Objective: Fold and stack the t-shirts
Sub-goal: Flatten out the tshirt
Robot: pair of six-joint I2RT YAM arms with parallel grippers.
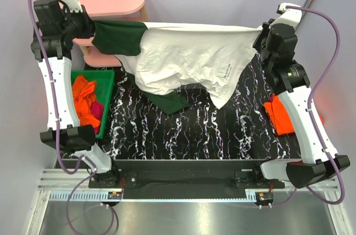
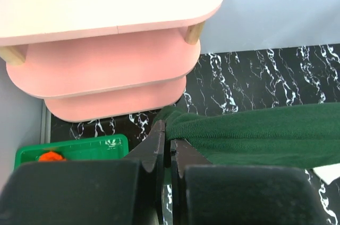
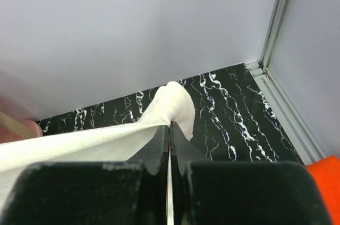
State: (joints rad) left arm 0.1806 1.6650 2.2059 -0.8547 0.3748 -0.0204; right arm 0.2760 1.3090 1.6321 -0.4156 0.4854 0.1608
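White t-shirt (image 1: 189,57): stretched across the upper middle of the top view, with one dark green sleeve at the upper left and its lower folds sagging toward the table.
Left gripper (image 2: 168,132): jaws pinched together on the green sleeve, at the upper left of the top view.
Right gripper (image 3: 169,132): jaws pressed together on a white corner of the same shirt, at the upper right.
Orange t-shirt (image 1: 280,117): folded on the table at the right edge, partly behind the right arm.
Green bin (image 1: 107,82): at the left edge, holding crumpled orange cloth (image 1: 83,95) and magenta cloth (image 1: 97,110).
Pink shelf (image 1: 111,1): at the upper left, behind the left gripper.
Table (image 1: 194,132): black with white marbling.
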